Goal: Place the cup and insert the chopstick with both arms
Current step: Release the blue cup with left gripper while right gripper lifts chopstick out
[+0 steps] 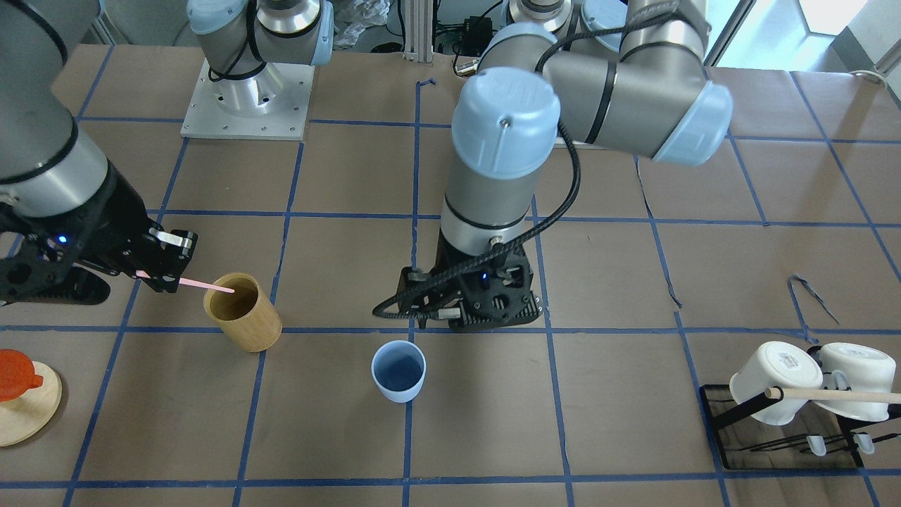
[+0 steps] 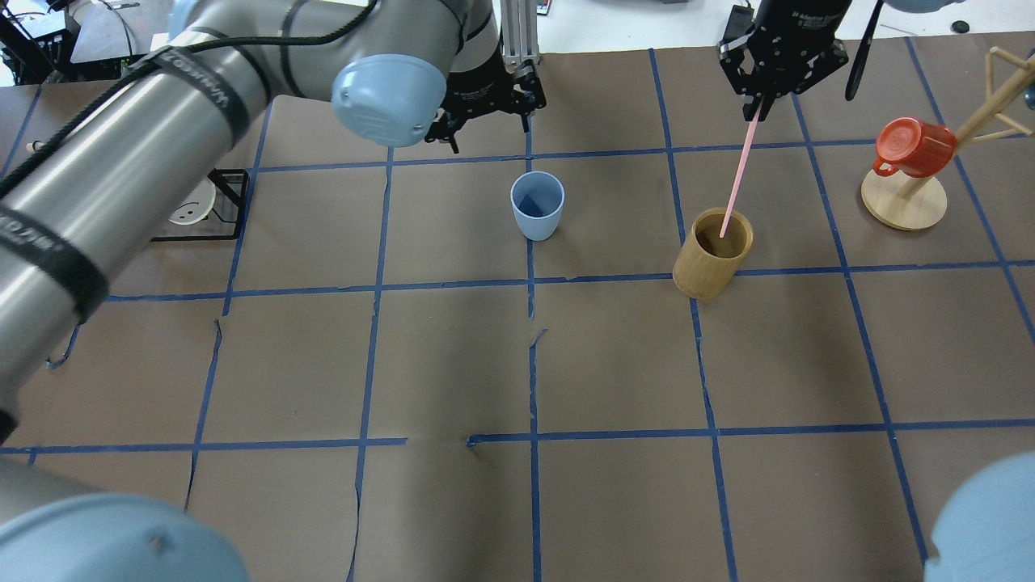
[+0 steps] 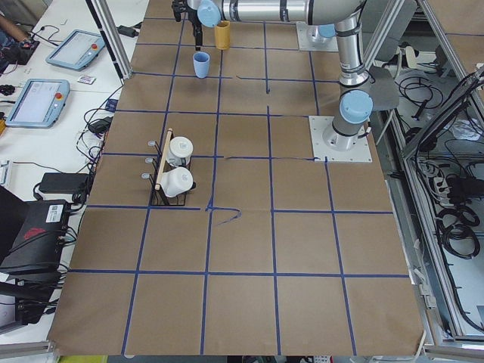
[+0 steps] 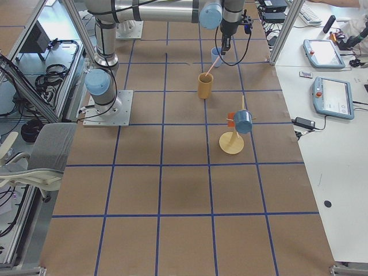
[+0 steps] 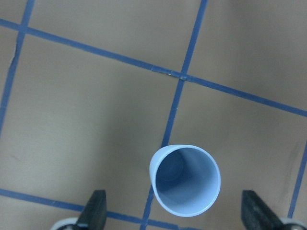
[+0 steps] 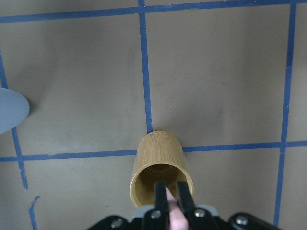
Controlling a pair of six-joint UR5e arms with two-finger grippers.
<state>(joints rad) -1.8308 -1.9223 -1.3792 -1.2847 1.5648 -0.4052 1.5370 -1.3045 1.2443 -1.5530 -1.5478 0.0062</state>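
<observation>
The light blue cup [image 2: 537,205] stands upright on the table on a blue tape line, apart from both grippers. My left gripper [image 2: 489,121] hangs just beyond it, open and empty. In the left wrist view the cup [image 5: 185,187] lies below, between the spread fingers [image 5: 97,206]. My right gripper [image 2: 756,105] is shut on the top of a pale pink chopstick [image 2: 737,174]. The stick slants down, its lower end inside the mouth of the tan wooden holder [image 2: 713,255]. The right wrist view shows the shut fingers [image 6: 161,194] over the holder [image 6: 160,160].
A red mug [image 2: 912,145] hangs on a wooden stand [image 2: 904,202] to the right of the holder. A black rack [image 1: 788,436] with two white mugs [image 1: 774,384] and a long wooden rod stands on my left side. Blue tape marks a grid on the brown table.
</observation>
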